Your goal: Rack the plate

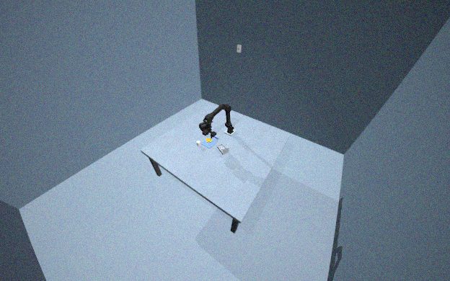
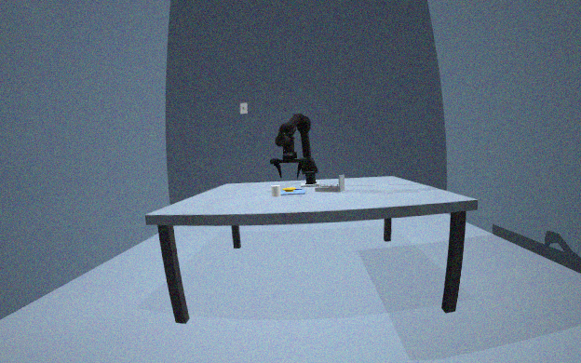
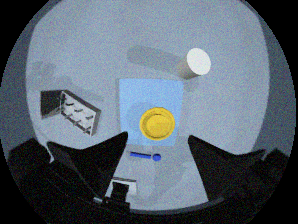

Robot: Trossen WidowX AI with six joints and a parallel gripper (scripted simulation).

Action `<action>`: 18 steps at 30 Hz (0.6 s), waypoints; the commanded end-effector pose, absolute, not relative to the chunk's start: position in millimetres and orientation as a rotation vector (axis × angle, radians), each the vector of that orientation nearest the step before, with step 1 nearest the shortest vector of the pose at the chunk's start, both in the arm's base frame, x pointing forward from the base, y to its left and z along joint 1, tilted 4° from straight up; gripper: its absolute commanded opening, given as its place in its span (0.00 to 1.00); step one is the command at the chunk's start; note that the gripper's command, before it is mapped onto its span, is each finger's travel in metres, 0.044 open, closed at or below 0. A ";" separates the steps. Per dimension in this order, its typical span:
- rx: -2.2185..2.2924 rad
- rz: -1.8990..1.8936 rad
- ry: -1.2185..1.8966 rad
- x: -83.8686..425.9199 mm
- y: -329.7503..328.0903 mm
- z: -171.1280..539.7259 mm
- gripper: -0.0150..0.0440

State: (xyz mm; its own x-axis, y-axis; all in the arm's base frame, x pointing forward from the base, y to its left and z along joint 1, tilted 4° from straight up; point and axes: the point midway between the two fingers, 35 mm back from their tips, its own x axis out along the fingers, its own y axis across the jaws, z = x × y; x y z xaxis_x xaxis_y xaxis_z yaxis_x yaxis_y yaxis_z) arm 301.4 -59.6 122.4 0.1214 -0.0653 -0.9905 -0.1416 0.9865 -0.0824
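Exterior view shows the black, angular arm (image 1: 218,109) (image 2: 305,140) arching over a smooth, pale table (image 1: 202,173) (image 2: 307,205) with square dark legs. Its gripper (image 1: 208,137) (image 2: 290,177) (image 3: 158,136) is pointing down, wedge-shaped fingers standing wide apart and holding nothing. Below, the plate (image 1: 208,140) (image 2: 289,189) (image 3: 170,124), round, yellow and rimmed, is lying flat on a thin, square blue mat (image 1: 210,145) (image 2: 298,192) (image 3: 131,92). A blue stick (image 1: 215,137) (image 3: 140,155) with a rounded end is resting beside the mat. Near another side, a white cylinder (image 1: 198,143) (image 2: 276,191) (image 3: 198,62) is standing upright. The boxy gray rack (image 1: 226,151) (image 2: 342,182) (image 3: 97,121) is sitting apart from the mat, its short rails showing.
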 end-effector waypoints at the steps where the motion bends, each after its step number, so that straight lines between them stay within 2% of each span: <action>1: -0.135 0.055 1.489 297.0 -61.2 112.6 0.93; 18: -0.135 0.055 1.489 299.9 -64.4 89.1 0.93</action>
